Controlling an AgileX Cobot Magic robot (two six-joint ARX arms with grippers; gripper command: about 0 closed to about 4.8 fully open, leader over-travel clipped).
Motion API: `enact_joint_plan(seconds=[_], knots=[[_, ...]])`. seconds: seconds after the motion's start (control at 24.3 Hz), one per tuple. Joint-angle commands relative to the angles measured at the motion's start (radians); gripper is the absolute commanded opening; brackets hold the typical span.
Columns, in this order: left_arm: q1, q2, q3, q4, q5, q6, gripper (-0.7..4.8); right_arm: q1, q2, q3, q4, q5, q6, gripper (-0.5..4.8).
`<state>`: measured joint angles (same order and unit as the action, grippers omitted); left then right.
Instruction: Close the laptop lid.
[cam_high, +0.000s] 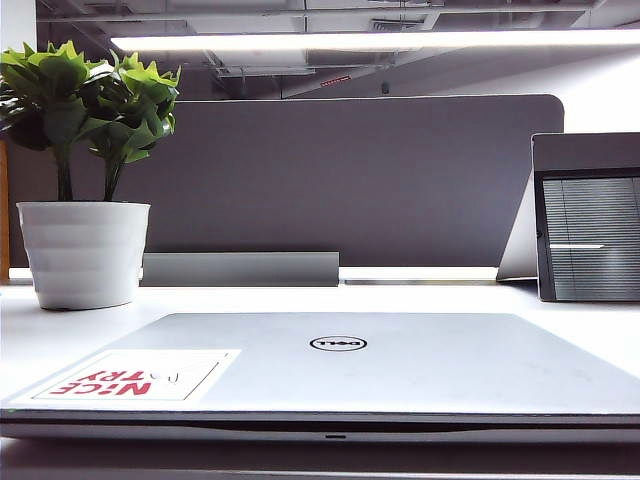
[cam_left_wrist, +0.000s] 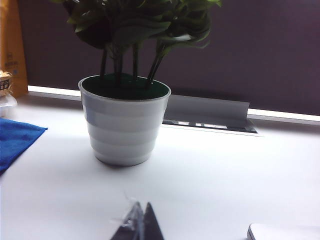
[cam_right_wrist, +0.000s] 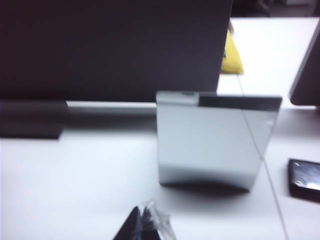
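The silver laptop lid (cam_high: 340, 365) lies flat on the laptop (cam_high: 330, 432), task apparently complete; left gripper (cam_left_wrist: 141, 225) and right gripper (cam_right_wrist: 142, 227), pressed together, hover clear of it.

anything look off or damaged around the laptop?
Nothing stands out. The laptop lid lies flat on the laptop, closed, sticker intact. The potted plant stands upright. Left gripper and right gripper show only dark fingertips pressed together, holding nothing, over bare table.
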<state>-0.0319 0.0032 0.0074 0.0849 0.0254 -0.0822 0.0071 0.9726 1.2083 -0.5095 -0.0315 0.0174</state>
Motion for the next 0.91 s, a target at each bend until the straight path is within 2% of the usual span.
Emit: enact_joint_plan(seconds=[0.04,0.16,0.37,0.62,0.91], knots=[[0.003,0.001,0.001,0.002,0.001,0.003,-0.05,0.001,-0.162,-0.168,0.085,0.010,-0.029,-0.01],[0.003,0.001,0.001,0.002,0.001,0.003,-0.05,-0.005,-0.426,-0.516,0.327,-0.011,-0.028,-0.01],[0.003,0.001,0.001,0.002,0.001,0.003,-0.05,-0.014,-0.719,-0.893,0.449,-0.105,0.023,-0.01],[0.003,0.001,0.001,0.002,0.001,0.003,-0.05,-0.020,-0.843,-1.099,0.462,-0.087,0.061,-0.01],[0.003,0.001,0.001,0.002,0.001,0.003,-0.05,-0.041,-0.914,-1.178,0.488,-0.035,0.063,-0.01]])
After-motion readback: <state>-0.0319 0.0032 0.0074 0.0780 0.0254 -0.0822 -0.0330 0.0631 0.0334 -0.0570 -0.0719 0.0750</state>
